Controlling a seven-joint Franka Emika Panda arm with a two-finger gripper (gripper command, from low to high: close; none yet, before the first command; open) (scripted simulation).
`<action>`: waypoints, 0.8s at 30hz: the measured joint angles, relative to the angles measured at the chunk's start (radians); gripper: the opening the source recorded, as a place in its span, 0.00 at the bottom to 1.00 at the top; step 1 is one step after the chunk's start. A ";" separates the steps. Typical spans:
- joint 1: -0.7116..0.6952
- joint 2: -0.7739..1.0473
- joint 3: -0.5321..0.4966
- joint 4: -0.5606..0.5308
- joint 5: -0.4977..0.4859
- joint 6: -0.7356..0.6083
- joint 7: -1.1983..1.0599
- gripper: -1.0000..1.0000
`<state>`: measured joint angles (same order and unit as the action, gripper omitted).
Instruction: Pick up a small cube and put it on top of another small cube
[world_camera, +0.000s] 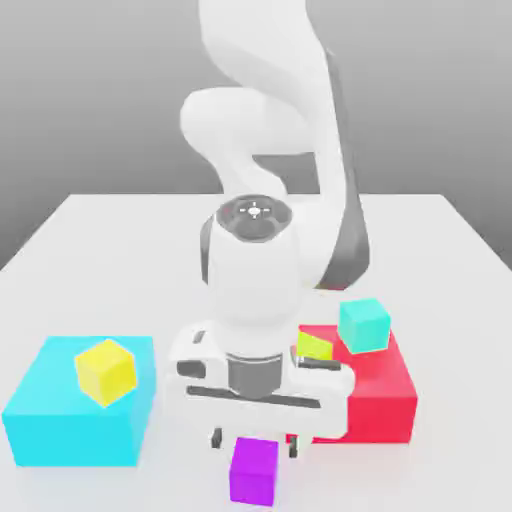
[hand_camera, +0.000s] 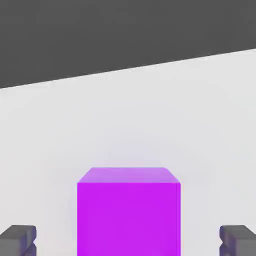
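Pincer (world_camera: 254, 441) spread wide, nothing pinched. In hand view both fingertips (hand_camera: 18, 239) sit at the frame's lower corners w/ the small purple cube (hand_camera: 128, 212) centred between them, gaps on both sides, no contact visible.

Ext view: purple cube (world_camera: 254, 470) sits on the white tabletop (world_camera: 90, 240) at the front edge of the scene, directly below the pincer, between the two big blocks. Can't tell from this angle whether the fingers are already level w/ the cube's sides or just above it. Cube upright, flat on the surface.

Arm (world_camera: 265, 120) folded over, hand pointing straight down, body of the hand blocks part of the red block.

Other stuff:
- big cyan block (world_camera: 75, 415) on ext view's left, yellow cube (world_camera: 105, 371) on top of it, turned a bit relative to the block's edges.
- big red block (world_camera: 375, 395) on ext view's right, teal cube (world_camera: 364, 325) on top toward its back edge, slightly tilted/rotated.
- small yellow-green cube (world_camera: 313, 346) also on the red block, just beside the teal one, partly hidden behind the hand.

Purple cube well apart from yellow and teal cubes, touching neither big block.
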<state>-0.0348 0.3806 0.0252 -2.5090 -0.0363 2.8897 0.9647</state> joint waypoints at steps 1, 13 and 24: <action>0.000 0.000 0.000 0.000 0.000 0.000 0.000 0.00; -0.008 -0.185 0.016 -0.039 0.016 -0.147 -0.007 0.00; 0.058 -0.581 0.060 -0.178 0.069 -0.402 0.057 0.00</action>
<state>0.0229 -0.2004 0.0849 -2.6869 0.0325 2.4877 1.0221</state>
